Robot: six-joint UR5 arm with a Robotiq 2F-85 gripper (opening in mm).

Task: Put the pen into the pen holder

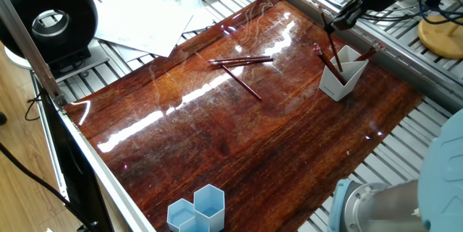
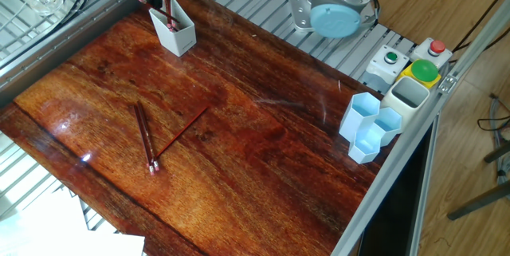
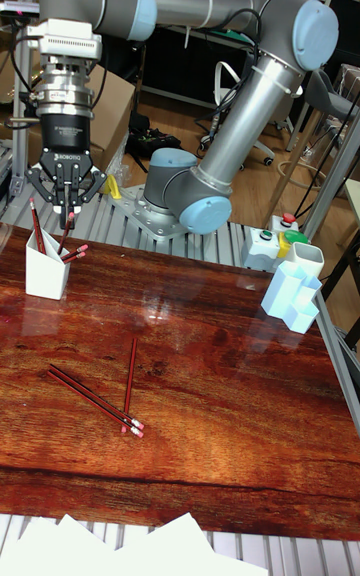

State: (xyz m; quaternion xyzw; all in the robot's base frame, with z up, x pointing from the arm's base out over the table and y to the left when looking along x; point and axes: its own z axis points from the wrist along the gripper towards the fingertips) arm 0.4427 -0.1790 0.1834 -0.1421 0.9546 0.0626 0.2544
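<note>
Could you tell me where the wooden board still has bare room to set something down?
The widest bare stretch runs from the three loose pens to the blue honeycomb cups. It is crowded only at the far corner, where the gripper hangs over the pen holder.

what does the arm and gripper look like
The arm is silver-grey tubing with light blue caps on its joints. The gripper is black with two dark fingers, white lettering on its body, and a ribbed grey ring above it. A black cable hangs beside the wrist.

Two fixed views look down from neighbouring table (image 1: pixel 239 138) corners, the tall one faces the arm (image 3: pixel 200 6) frontally.
</note>
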